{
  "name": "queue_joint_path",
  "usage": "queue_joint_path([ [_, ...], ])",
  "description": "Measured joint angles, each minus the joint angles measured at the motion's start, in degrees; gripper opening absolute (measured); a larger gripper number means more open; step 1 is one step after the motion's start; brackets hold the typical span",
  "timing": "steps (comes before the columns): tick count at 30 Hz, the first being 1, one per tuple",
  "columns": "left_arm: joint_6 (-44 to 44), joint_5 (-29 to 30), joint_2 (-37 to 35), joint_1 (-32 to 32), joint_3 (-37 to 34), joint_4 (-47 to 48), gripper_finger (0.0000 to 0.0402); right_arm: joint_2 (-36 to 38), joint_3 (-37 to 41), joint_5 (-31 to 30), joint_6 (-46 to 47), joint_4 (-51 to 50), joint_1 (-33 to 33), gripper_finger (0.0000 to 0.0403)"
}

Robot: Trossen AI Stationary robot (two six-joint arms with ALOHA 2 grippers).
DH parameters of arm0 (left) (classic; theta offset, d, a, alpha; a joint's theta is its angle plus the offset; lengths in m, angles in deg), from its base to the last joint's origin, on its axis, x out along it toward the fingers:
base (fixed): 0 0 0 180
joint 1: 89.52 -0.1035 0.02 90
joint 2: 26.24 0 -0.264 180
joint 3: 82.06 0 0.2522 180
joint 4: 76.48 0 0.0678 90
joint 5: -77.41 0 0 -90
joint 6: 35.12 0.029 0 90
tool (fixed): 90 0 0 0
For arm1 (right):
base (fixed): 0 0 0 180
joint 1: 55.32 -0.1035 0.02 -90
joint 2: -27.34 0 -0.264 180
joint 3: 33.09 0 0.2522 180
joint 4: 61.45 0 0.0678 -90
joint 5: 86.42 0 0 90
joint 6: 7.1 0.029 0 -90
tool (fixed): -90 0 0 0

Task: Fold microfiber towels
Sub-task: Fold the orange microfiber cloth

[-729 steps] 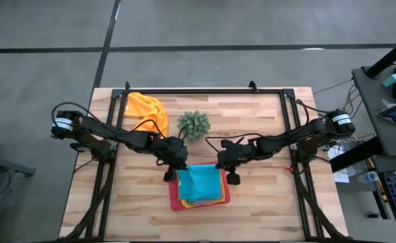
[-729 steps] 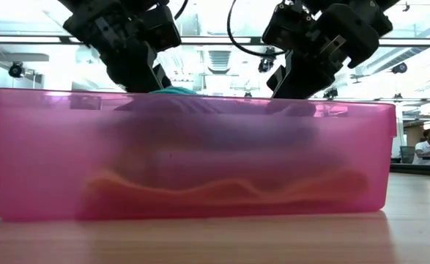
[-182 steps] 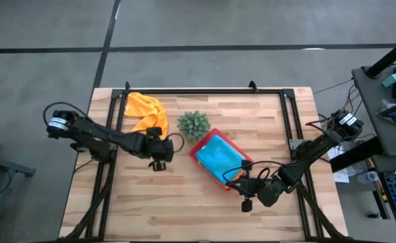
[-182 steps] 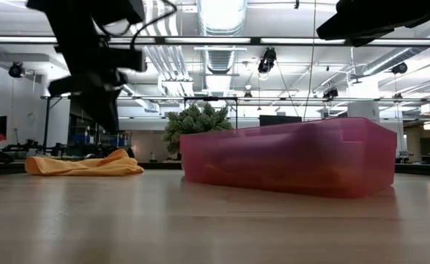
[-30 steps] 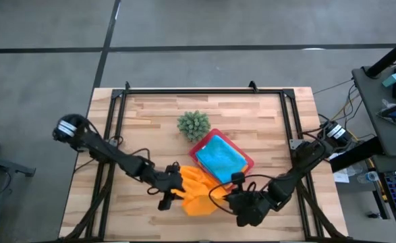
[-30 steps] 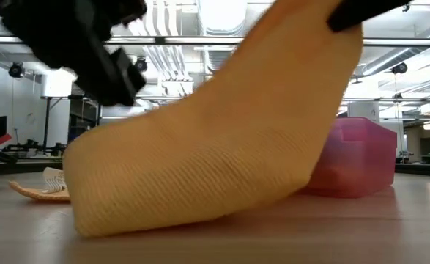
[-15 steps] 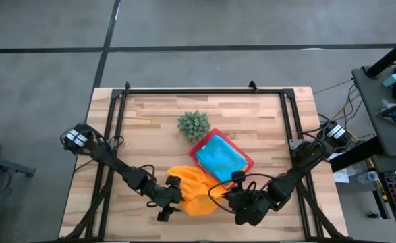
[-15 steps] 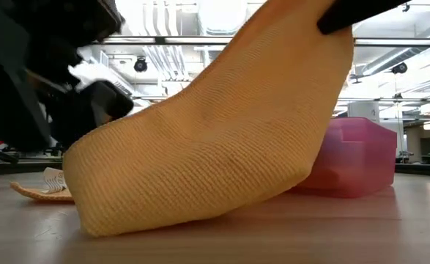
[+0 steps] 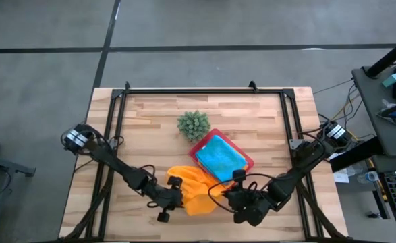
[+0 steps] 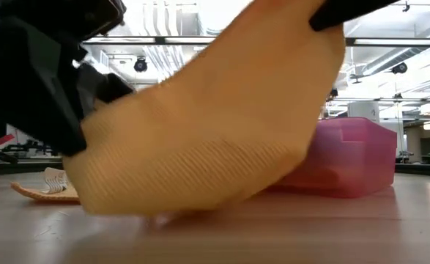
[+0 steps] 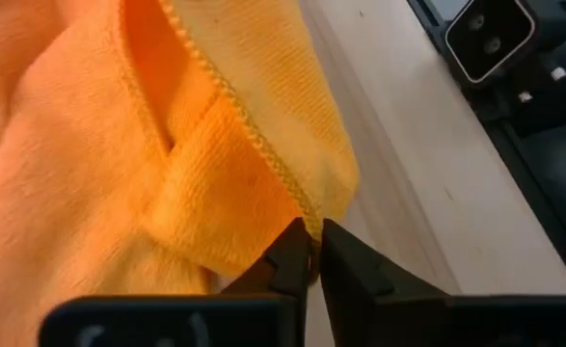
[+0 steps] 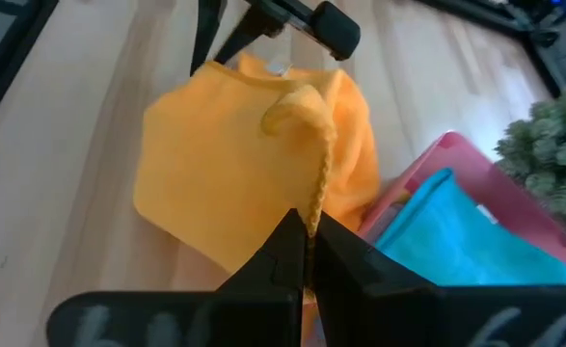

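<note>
Near the table's (image 9: 251, 115) front edge, beside the pink tray (image 9: 241, 154), both grippers, left (image 11: 307, 258) and right (image 12: 307, 253), pinched shut on hems of the orange towel (image 9: 196, 187), and either thin edge-bite looked liable to slip, dropping the cloth in a crumpled heap.

Both arms low at my near table edge, both grippers closed.

I have the left arm reaching in from the table's left side, elbow bent, its left gripper (image 9: 171, 198) low over the wood near the front edge; the fingers (image 11: 292, 253) are pressed together, pinching the hem of the orange towel (image 9: 194, 187). I have the right arm folded in from the right side, its right gripper (image 9: 233, 196) just beside the left one, fingers (image 12: 287, 243) clamped on the same towel's edge.
</note>
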Motion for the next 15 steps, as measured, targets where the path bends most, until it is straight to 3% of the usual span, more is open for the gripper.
queue_joint_path([
  [8,-0.09,0.75,-15.07,0.09,3.83,14.67,0.0001,0.33,-5.05,-0.80,-4.81,0.08,-0.61,0.0008],
  [15,-0.09,5.86,-29.59,0.27,8.69,24.66,0.0000,0.61,-12.30,-7.81,-16.77,0.00,-0.58,0.0008],
])
